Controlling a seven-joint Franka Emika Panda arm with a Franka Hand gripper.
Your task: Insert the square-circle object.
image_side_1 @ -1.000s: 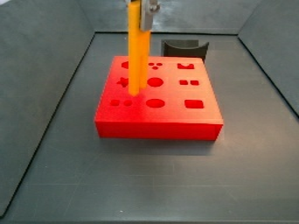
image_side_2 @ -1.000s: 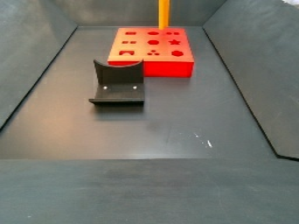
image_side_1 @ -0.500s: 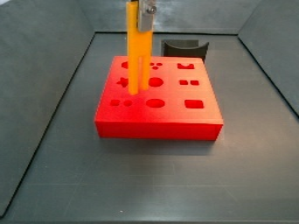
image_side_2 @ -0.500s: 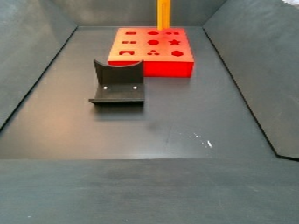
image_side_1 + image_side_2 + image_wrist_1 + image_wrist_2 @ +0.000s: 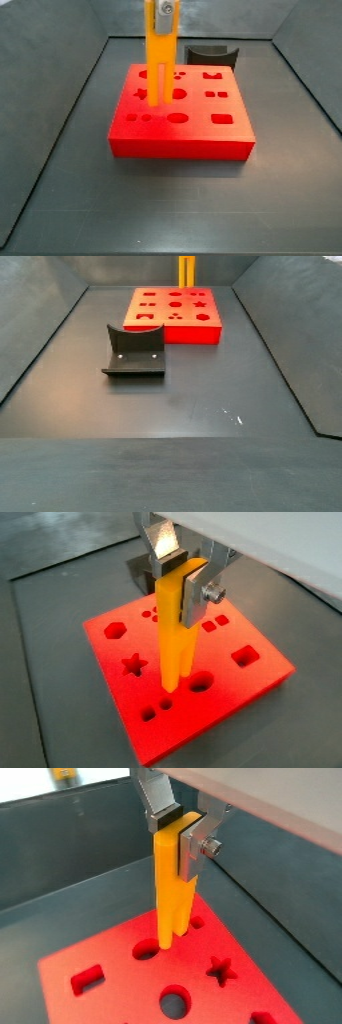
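My gripper (image 5: 178, 587) is shut on the upper part of the square-circle object (image 5: 175, 642), a long orange-yellow bar held upright. Both wrist views show this, the gripper (image 5: 178, 838) and the bar (image 5: 168, 898) too. The bar's lower end is a little above the top face of the red block (image 5: 114, 662), close to a round hole. In a side view the bar (image 5: 156, 65) stands over the block's (image 5: 187, 135) left half, with the gripper (image 5: 163, 10) at the frame's top edge. In a side view only the bar (image 5: 186, 270) shows, behind the block (image 5: 174, 318).
The dark fixture (image 5: 134, 351) stands on the floor apart from the red block; it also shows behind the block in a side view (image 5: 211, 53). Sloping grey walls (image 5: 54, 140) enclose the dark floor (image 5: 174, 416).
The gripper has turned in place with the bar still in it. The bar's lower end stays over the same part of the block. Block and fixture have not moved.
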